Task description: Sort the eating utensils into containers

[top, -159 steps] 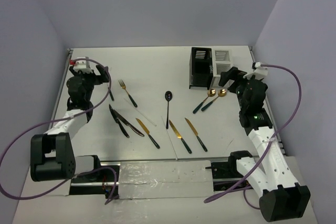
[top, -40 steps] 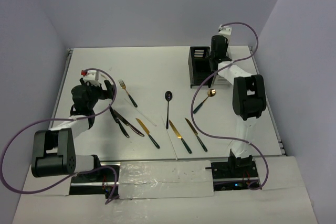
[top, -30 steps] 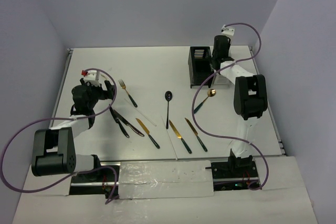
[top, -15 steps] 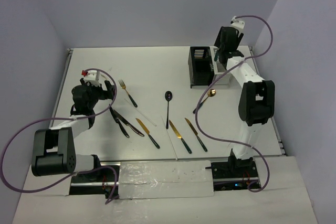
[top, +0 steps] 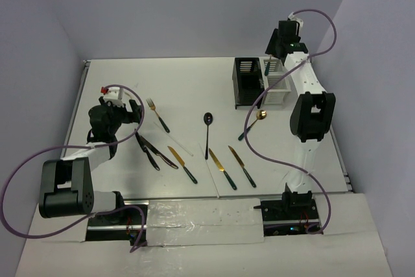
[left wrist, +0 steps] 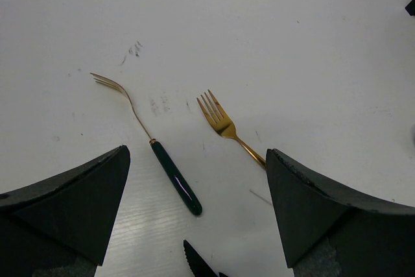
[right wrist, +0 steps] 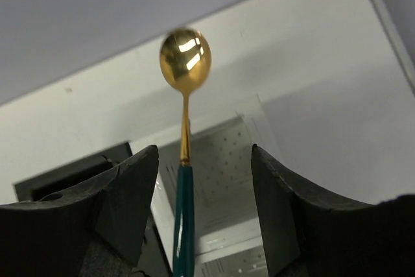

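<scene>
My right gripper [top: 280, 42] hangs open above the white container [top: 279, 84], which is joined to the black container [top: 247, 82]. In the right wrist view a gold spoon with a dark green handle [right wrist: 184, 180] stands upright in the white container [right wrist: 230, 160], between my open right gripper's [right wrist: 204, 154] fingers and close to the left one. My left gripper [top: 127, 113] is open and low over the table. Between its fingers [left wrist: 71, 205] lie a green-handled fork [left wrist: 170, 176] and a gold fork [left wrist: 224, 121]. Knives [top: 183, 163], a black spoon [top: 207, 128] and a gold spoon [top: 251, 125] lie mid-table.
Two black knives [top: 152, 150] lie just right of my left arm, with a thin white stick [top: 183, 146] beside them. Purple cables [top: 256, 141] loop over the table near the gold spoon. Grey walls close in the table at the back and sides.
My right gripper opened and let go of the gold spoon, which now stands in the white container. The right arm went lower and reached out toward the containers. The left arm moved lower.
</scene>
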You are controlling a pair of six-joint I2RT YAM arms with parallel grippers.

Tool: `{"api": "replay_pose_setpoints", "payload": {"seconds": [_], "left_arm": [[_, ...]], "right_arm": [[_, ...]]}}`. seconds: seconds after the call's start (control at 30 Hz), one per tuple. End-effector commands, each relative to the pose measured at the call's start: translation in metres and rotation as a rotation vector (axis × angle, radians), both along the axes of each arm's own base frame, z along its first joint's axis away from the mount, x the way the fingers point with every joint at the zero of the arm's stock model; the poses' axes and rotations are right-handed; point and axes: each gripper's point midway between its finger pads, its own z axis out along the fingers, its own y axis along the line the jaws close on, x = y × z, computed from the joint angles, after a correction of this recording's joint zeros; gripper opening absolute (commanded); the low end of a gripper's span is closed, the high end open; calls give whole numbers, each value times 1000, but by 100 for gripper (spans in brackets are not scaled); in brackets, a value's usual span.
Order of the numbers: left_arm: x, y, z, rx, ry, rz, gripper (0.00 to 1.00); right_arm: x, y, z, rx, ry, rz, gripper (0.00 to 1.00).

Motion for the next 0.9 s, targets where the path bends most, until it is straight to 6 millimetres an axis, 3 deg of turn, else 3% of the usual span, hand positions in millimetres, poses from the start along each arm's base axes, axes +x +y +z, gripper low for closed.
{"api": "replay_pose_setpoints", "payload": {"seconds": [0.0,0.23,0.57,0.7,0.77,0.87], "left_arm": [[10,1,22,7,-67,-3,96],[12,3,21,10,-64,2,95],[13,3,19,8,-58,4,95],[13,3,17,9,-52,4,95],[14,3,16,10,-47,7,95],[15,4,16,10,-46,11,95]], "right_arm": [[-13,7,-21,35,91,47,66],[-11,14,-47,39,147,97,63],[-13,8,-70,29,191,64,39],[-8,15,-63,45,166,104,22],[-5,15,-52,43,125,107,7],[-1,12,-30,18,56,102,0]]}}
